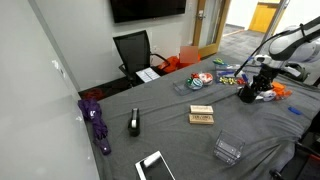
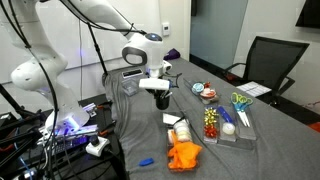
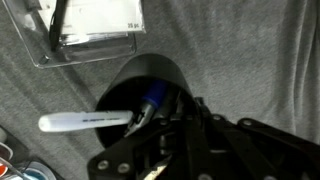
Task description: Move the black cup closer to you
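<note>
The cup is upright, directly under our jaws, with the desk below it and pens inside. We cannot tell whether the jaws are closed on its rim. We should make sure of a firm grip on one wall, then move slowly and keep the cup upright, so no pen falls out.

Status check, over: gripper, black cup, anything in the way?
Gripper at the black cup, jaws at its rim, can't tell whether they're closed on it. Cup upright, white pen inside. Clear box close beside it, not touching.
</note>
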